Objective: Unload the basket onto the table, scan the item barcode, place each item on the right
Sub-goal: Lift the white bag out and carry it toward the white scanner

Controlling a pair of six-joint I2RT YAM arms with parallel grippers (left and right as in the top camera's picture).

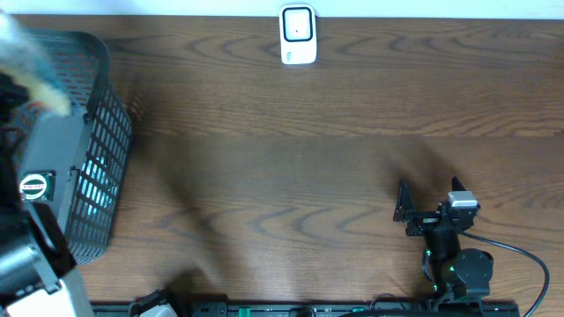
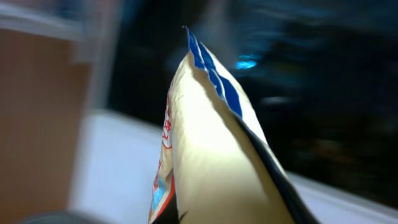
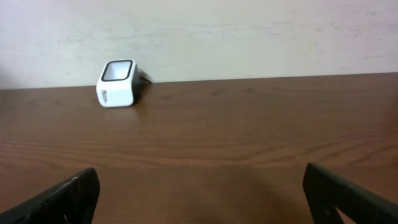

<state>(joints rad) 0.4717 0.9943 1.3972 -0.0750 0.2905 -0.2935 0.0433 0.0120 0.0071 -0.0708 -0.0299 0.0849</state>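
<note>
Left wrist: left jaws clamp the packet [image 2: 211, 155], right jaws apart; a hasty swing to the scanner [image 1: 298, 35] could drop it.

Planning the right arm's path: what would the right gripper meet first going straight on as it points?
The way looks free: bare table ahead, scanner off to the left. The right gripper would probably reach the wall first, though depth is unclear.
</note>
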